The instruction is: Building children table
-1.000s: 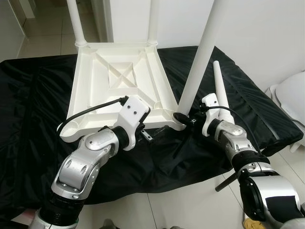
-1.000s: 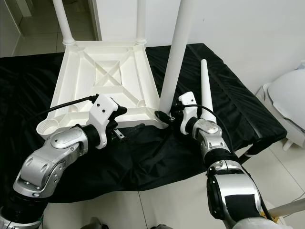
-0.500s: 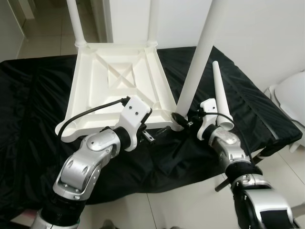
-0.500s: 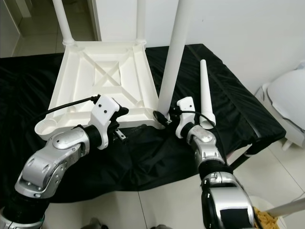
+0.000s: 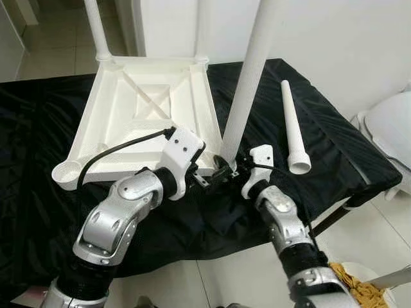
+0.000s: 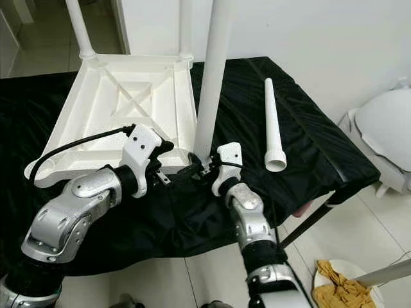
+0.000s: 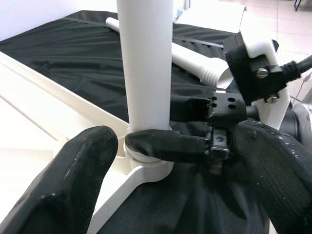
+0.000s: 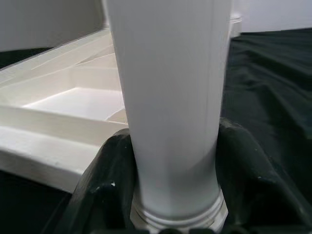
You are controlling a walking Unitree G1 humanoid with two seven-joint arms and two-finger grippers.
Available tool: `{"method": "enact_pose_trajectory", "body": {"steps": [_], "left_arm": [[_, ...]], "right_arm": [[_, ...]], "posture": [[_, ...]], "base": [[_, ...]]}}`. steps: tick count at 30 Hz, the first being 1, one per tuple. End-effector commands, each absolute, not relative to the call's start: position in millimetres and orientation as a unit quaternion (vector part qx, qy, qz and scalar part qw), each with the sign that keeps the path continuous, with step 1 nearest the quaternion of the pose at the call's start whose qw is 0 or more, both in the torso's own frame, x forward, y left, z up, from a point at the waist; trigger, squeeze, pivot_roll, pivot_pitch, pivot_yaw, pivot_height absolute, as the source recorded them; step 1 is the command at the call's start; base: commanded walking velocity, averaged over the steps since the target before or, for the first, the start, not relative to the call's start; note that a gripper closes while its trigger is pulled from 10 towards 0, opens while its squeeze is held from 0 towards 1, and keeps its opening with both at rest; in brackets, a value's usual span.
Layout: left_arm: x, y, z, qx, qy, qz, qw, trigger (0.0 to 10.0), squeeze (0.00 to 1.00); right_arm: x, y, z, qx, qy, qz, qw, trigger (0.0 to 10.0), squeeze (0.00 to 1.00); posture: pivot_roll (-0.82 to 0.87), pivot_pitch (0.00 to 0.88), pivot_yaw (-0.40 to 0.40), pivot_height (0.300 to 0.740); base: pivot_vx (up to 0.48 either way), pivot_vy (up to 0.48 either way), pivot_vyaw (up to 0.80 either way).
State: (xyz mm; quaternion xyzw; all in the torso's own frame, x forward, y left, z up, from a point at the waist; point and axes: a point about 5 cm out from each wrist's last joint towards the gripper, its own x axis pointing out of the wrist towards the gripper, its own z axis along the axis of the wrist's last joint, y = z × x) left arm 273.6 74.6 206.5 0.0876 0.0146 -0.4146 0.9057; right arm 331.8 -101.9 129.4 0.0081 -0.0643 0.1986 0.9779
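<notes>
A white children's table top (image 5: pixel 90 122) lies upside down on a black cloth. Two white legs (image 5: pixel 96 29) stand in its far corners. A third leg (image 5: pixel 247 77) stands leaning in the near right corner socket, and my right gripper (image 5: pixel 226 168) is shut on its base. In the right wrist view the black fingers (image 8: pixel 112 180) hug both sides of this leg (image 8: pixel 170 97). My left gripper (image 5: pixel 207 181) is open beside the same corner, its fingers (image 7: pixel 73 185) wide apart around the socket. A loose leg (image 5: pixel 292 128) lies on the cloth to the right. The near left socket (image 5: pixel 64 172) is empty.
The black cloth (image 5: pixel 359 160) ends at the near and right edges, with pale tile floor below. A white rounded object (image 5: pixel 392 122) stands to the right. A yellow rag in a white bowl (image 5: pixel 356 285) sits on the floor at the bottom right.
The camera has shifted. My right forearm has swung left and in toward the leg's base, uncovering the loose leg on the cloth. The left arm stays by the corner.
</notes>
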Motion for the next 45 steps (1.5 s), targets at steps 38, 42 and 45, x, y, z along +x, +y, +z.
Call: {"method": "enact_pose_trajectory", "body": {"steps": [38, 42, 45], "left_arm": [[274, 74, 203, 0.09, 0.016, -0.41, 0.908, 10.0, 0.0], [274, 74, 204, 0.091, 0.016, -0.41, 0.907, 10.0, 0.0], [275, 74, 204, 0.09, 0.016, -0.41, 0.908, 10.0, 0.0]], "right_arm": [[339, -129, 142, -0.029, -0.058, 0.102, 0.993, 10.0, 0.0], [345, -133, 143, -0.033, -0.048, 0.152, 0.987, 10.0, 0.0], [348, -135, 143, -0.037, -0.039, 0.181, 0.982, 10.0, 0.0]], "posture": [[-0.04, 0.038, -0.033, 0.74], [-0.04, 0.033, -0.034, 0.74], [-0.04, 0.033, -0.035, 0.74]], "base": [[0.0, 0.0, 0.0], [0.0, 0.0, 0.0], [0.0, 0.0, 0.0]]}}
